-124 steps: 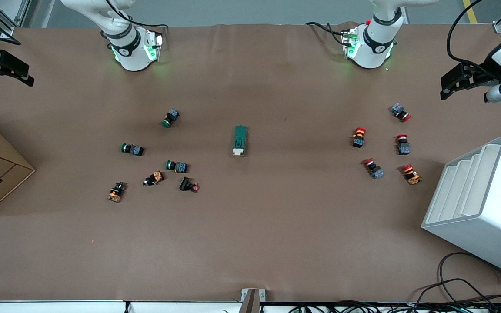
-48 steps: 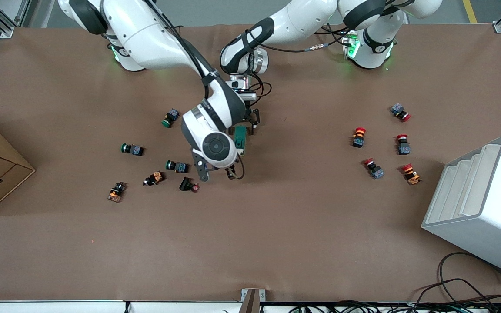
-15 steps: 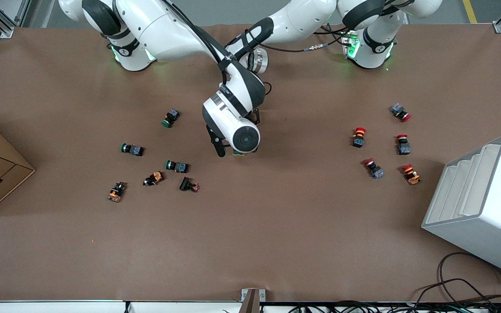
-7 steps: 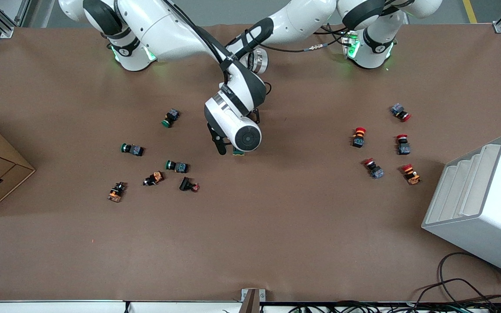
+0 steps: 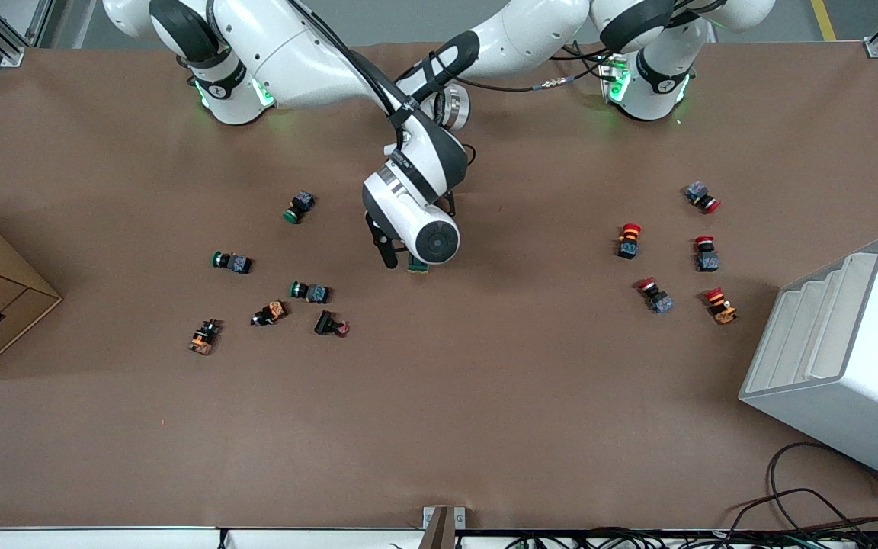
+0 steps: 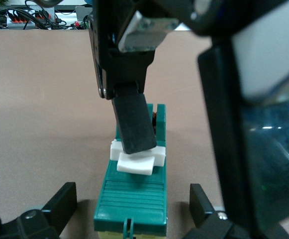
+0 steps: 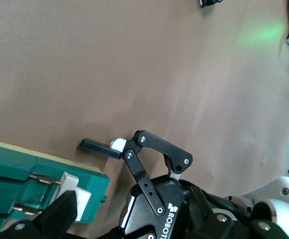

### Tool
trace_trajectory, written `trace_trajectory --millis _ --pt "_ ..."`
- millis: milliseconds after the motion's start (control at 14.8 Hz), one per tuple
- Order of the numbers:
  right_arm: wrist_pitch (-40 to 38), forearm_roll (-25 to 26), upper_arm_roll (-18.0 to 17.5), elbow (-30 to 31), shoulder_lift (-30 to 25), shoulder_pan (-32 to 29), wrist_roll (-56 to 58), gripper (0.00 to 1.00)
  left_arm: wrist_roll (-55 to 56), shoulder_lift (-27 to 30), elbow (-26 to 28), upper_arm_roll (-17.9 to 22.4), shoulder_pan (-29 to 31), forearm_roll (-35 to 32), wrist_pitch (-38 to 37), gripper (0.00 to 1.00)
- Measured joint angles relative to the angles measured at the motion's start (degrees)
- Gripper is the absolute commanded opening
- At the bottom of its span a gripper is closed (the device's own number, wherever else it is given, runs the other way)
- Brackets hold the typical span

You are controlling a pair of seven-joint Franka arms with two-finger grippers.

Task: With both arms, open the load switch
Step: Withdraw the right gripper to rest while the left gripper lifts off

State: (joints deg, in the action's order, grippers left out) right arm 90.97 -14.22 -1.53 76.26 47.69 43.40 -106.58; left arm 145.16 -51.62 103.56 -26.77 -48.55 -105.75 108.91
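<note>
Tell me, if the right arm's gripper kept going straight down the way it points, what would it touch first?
Most likely the white toggle of the load switch: one finger of the right gripper already seems to rest on it, though contact is unclear.

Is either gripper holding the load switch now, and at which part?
Nothing is clamped: the left gripper straddles one end of the load switch with gaps, and the right gripper touches its white toggle.

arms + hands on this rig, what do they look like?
Both arms, left arm and right arm, are glossy white with black joint bands, green-lit bases and black cables. The left hand is black linkage with ROBOTIQ lettering; the right hand is black with flat fingers.
</note>
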Motion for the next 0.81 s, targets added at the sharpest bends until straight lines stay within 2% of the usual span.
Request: trace_trajectory --millis 337,808 --pt "0.25 0.04 0.78 -1.01 -0.20 -0.39 3.28 1.00 0.00 -0.02 -0.04 0.00 0.00 0.00 0.00 0.99" --pt "0.38 2.25 3.51 -5.27 -4.68 -9.38 26.39 1.00 0.00 -0.08 -0.19 0.01 0.01 0.00 0.00 0.99"
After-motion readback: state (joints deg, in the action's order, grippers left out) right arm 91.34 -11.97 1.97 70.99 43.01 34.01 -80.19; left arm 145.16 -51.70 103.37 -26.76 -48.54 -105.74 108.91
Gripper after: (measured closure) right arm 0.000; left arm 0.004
